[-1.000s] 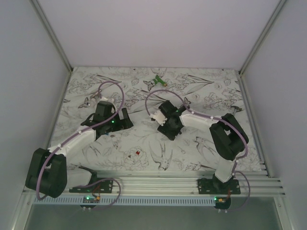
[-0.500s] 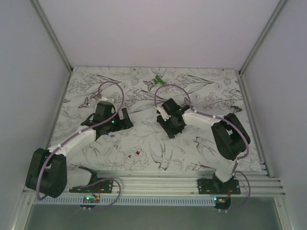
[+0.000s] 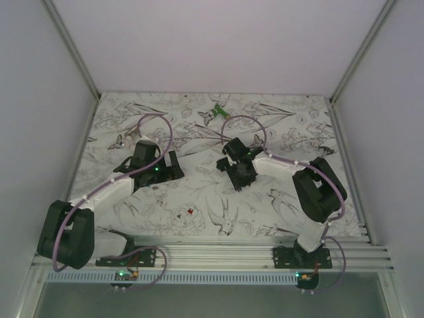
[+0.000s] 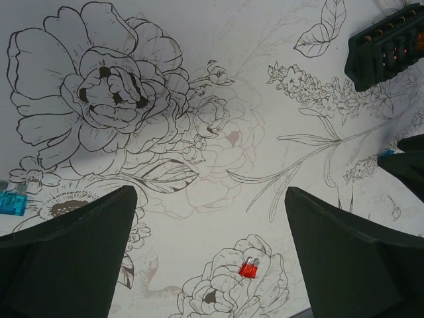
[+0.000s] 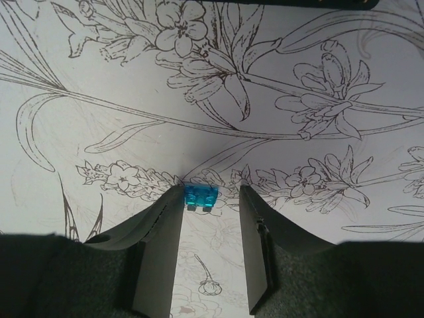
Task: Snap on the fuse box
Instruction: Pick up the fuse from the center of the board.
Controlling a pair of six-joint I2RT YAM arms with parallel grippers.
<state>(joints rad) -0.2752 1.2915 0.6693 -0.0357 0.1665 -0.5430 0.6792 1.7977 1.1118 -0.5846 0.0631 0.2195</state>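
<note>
The fuse box (image 4: 387, 48), a black block with coppery slots, lies on the flowered mat at the top right of the left wrist view. My left gripper (image 4: 211, 195) hangs wide open above the mat, holding nothing, with a red fuse (image 4: 249, 268) lying below the gap. My right gripper (image 5: 211, 192) is low on the mat with a blue fuse (image 5: 200, 197) between its fingertips. The fuse touches the left finger, and a gap shows on the right side. From above, the left gripper (image 3: 169, 169) and right gripper (image 3: 238, 175) sit mid-table.
A green-and-white gadget (image 3: 215, 111) lies at the back of the mat. A second blue fuse (image 4: 12, 202) sits at the left edge of the left wrist view. A black edge (image 5: 291, 2) runs along the top of the right wrist view. White walls enclose the table.
The right arm has swung its gripper a little to the right and its jaws have narrowed around the blue fuse. The left arm has barely shifted and stays open.
</note>
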